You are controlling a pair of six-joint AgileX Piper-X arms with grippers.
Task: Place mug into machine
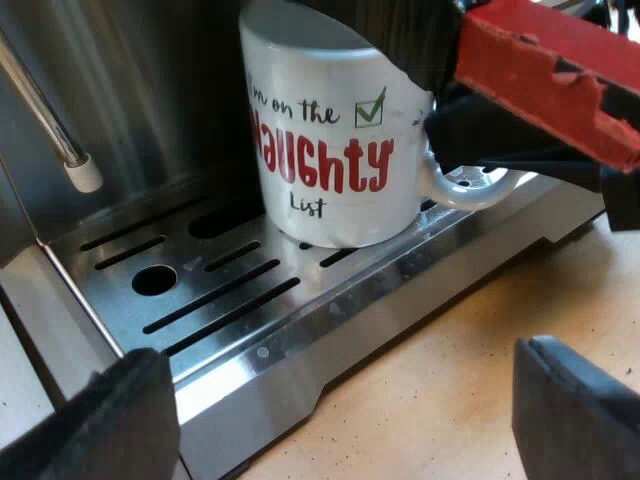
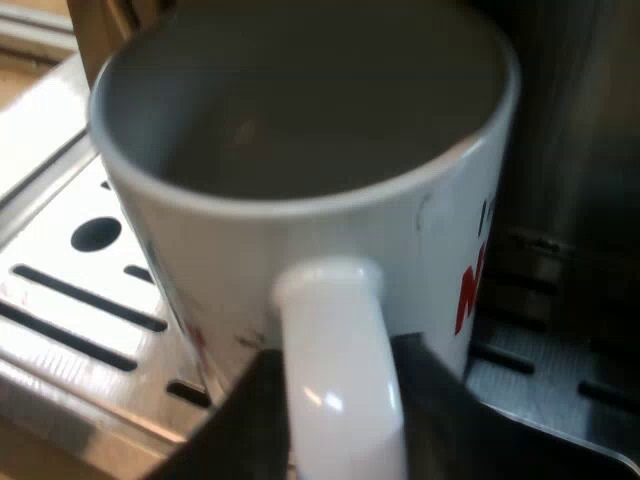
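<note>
- Right gripper (image 2: 335,405) was clamped on the mug (image 2: 300,200) by its handle (image 2: 335,360), with a finger hard against each side of the loop.
- Left gripper (image 1: 340,420) was released, with its fingers wide apart and nothing between them, low over the table (image 1: 470,390) beside the tray's lip.
- Mug sat at the machine's tray (image 1: 230,310), just ahead of the left gripper and under the holder's red end (image 1: 540,70). Its base was down at the slots, but I couldn't tell if it was fully seated or just clear.
- Steam wand (image 1: 62,145) hung farther ahead of the left gripper, apart from the mug.
- Handling, my read: glazed ceramic, rigid, moderate weight, and it looked empty. It's slick, and it would likely chip on a knock against the steel.
- Hold: the handle is the right spot. The load sits off to one side of that grip, so it'll want to pivot. Clamp firmly and set it down flat before letting go.
- Orientation: upright, mouth up, long axis vertical. The handle pointed straight at the right gripper, and the red lettering faced the left gripper.
</note>
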